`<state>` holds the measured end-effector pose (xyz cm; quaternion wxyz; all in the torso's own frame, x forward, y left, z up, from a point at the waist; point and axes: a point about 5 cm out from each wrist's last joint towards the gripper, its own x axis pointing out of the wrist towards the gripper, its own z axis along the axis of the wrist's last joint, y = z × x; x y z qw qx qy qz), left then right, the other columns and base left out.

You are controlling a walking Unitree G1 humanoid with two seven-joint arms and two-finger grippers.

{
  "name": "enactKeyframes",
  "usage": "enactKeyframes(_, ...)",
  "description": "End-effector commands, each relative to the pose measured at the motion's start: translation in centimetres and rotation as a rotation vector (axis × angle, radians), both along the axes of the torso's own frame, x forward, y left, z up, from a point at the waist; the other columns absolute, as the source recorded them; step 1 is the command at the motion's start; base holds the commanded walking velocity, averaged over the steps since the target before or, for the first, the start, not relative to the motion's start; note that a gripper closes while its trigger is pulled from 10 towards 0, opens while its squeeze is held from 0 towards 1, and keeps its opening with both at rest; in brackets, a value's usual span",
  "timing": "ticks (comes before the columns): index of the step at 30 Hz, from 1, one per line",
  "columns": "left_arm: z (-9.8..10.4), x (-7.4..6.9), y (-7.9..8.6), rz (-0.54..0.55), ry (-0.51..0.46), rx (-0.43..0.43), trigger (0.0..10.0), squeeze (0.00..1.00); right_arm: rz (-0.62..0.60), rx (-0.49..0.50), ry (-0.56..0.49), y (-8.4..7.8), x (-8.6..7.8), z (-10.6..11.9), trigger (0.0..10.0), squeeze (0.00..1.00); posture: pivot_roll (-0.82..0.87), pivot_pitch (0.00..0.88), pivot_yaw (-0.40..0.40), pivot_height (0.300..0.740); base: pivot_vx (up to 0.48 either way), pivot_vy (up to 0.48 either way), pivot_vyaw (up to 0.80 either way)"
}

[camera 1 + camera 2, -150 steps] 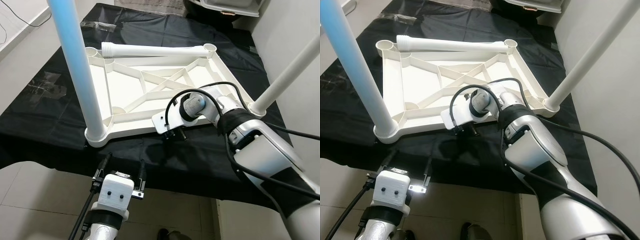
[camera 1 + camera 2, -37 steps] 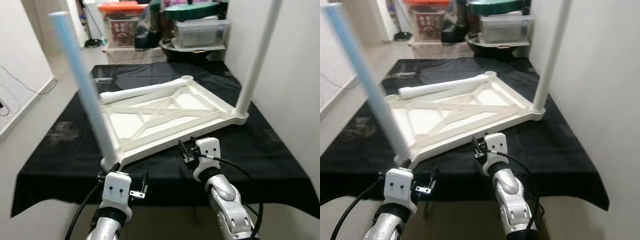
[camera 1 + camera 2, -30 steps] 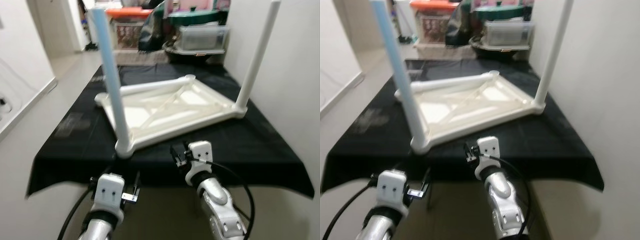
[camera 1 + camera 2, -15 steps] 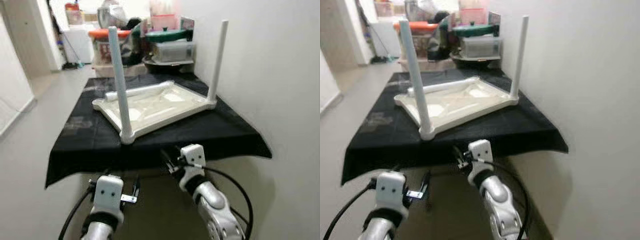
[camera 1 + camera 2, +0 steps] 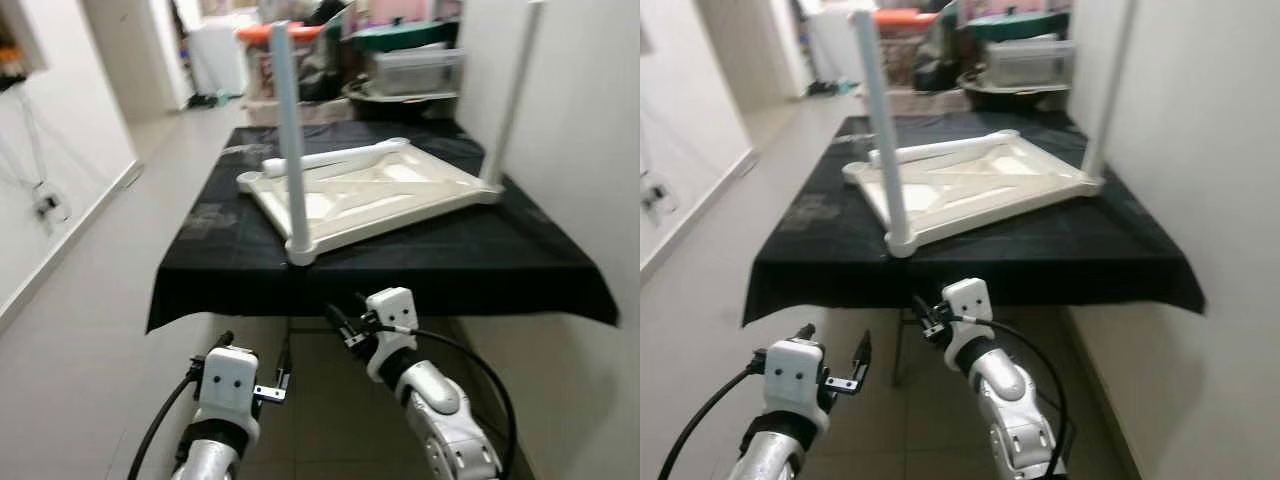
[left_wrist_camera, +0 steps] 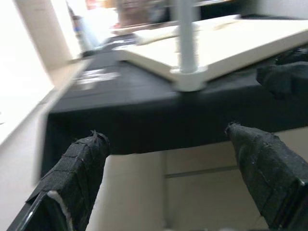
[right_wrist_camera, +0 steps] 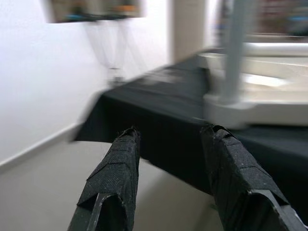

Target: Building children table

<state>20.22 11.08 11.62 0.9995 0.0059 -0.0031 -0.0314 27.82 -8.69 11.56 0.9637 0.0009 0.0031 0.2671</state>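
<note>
— Behind the black-covered table [image 5: 420,262], what do you see?

— Storage boxes and a pale wall. On the cloth lies the white plastic children table top [image 5: 375,195], upside down, with two white legs standing up: one at the near left corner [image 5: 290,140], one at the near right corner [image 5: 512,95]. A third white leg [image 5: 335,158] lies loose along the far edge.

— And the tools?

— Both are held before the table, well apart from it. The left tool [image 5: 830,362] has its fingers spread wide and holds nothing; the right tool [image 5: 342,322] is also parted and empty (the wrist views confirm this).

— How to continue well?

— I think: step close, grasp the loose leg near its middle, and bring it upright over a free corner socket.
</note>
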Motion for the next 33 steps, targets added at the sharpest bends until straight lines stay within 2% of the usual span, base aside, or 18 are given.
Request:
enactKeyframes(1,-0.11,-0.06,0.0,0.001,0.015,0.005,10.0,0.0,0.007,0.004,0.002,0.01,0.06,0.21,10.0,0.0,-0.04,0.004,0.022,0.74,0.0,0.0,0.8)
enactKeyframes(18,-0.13,-0.12,0.03,0.011,0.013,0.001,10.0,0.0,0.039,-0.011,0.022,0.24,-0.03,-0.2,10.0,0.0,-0.05,0.003,0.027,0.74,0.0,0.0,0.73)
enactKeyframes(33,-0.52,-0.07,0.11,0.015,0.028,0.002,10.0,0.0,0.023,0.014,0.034,0.03,0.05,-0.3,10.0,0.0,-0.05,0.0,0.027,0.74,0.0,0.0,0.0)
